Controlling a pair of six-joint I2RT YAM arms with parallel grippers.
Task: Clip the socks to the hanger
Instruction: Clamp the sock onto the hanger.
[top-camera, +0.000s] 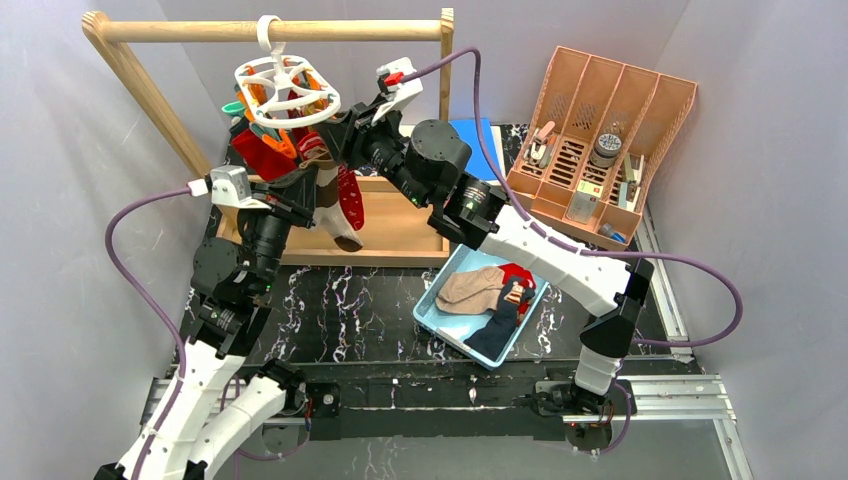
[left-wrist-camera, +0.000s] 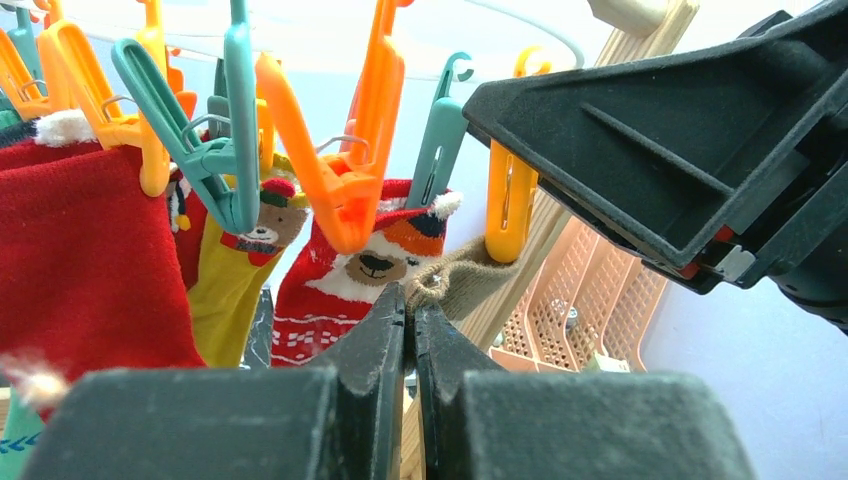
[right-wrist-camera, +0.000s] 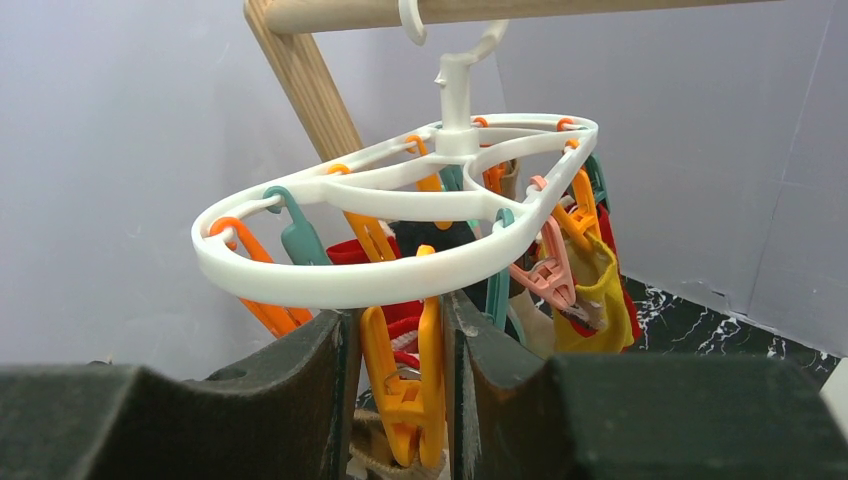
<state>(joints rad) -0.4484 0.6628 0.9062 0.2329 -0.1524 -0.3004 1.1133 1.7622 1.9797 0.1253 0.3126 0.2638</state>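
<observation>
On the bench, the wooden rail frame carries the hanger by its hook, with several socks hanging from its clips and further socks lying in a blue tray in front of the frame, beside the right arm. The right gripper is raised to the near rim of the hanger, its jaws pinching an orange clip from both sides. The left gripper sits just below the clips with its jaws pressed together on what appears to be the cuff of a tan sock, though the contact point is partly hidden.
</observation>
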